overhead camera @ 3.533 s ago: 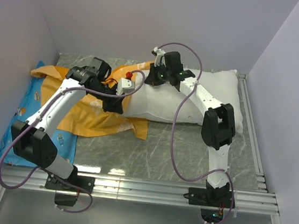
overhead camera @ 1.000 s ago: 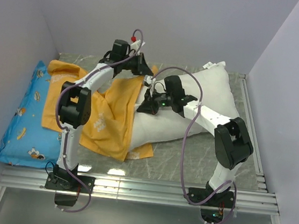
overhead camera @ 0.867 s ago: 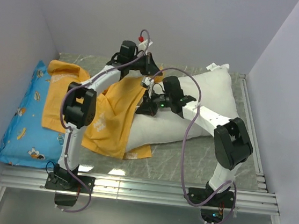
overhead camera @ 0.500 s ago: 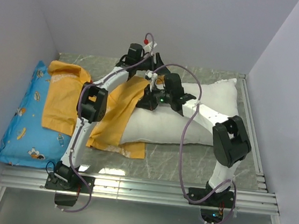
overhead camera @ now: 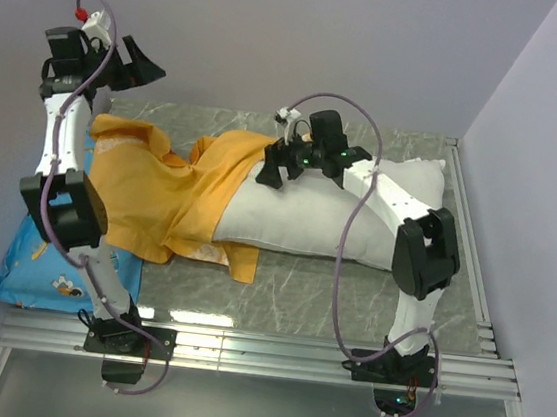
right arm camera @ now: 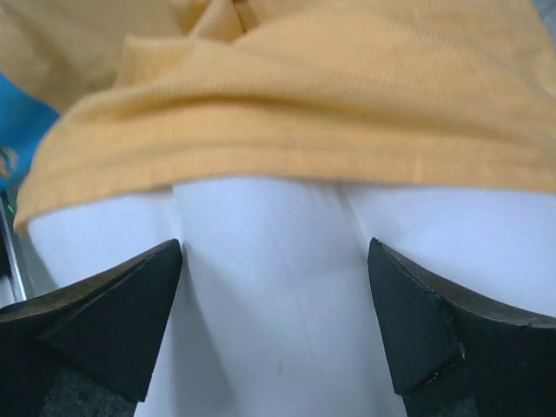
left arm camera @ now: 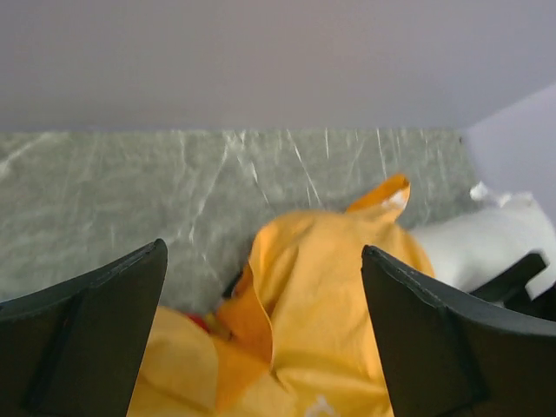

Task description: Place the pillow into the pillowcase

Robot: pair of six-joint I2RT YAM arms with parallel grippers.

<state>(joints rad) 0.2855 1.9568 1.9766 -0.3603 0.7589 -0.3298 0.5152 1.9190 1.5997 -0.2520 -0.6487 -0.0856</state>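
The white pillow (overhead camera: 338, 215) lies flat across the middle of the table. The orange pillowcase (overhead camera: 155, 189) is spread to its left, and its edge is draped over the pillow's left end. My right gripper (overhead camera: 273, 171) hovers open right at that end; in the right wrist view its gripper (right arm camera: 274, 326) straddles the pillow (right arm camera: 269, 287) just below the pillowcase (right arm camera: 330, 104) hem, holding nothing. My left gripper (overhead camera: 144, 64) is raised high at the far left, open and empty. Its wrist view looks down between the gripper (left arm camera: 265, 321) onto the pillowcase (left arm camera: 330, 295) and the pillow (left arm camera: 486, 239).
A blue cartoon-print pillow (overhead camera: 21, 260) lies along the left wall, partly under the orange fabric. The marble tabletop (overhead camera: 350, 287) shows in front of the white pillow. Walls close in at the left, back and right. A metal rail (overhead camera: 262, 353) runs along the near edge.
Both grippers have opened. My left arm let go of the pillowcase and swung up and far left. The orange fabric dropped in folds, draped over the pillow's left end, and the pillow stayed in place.
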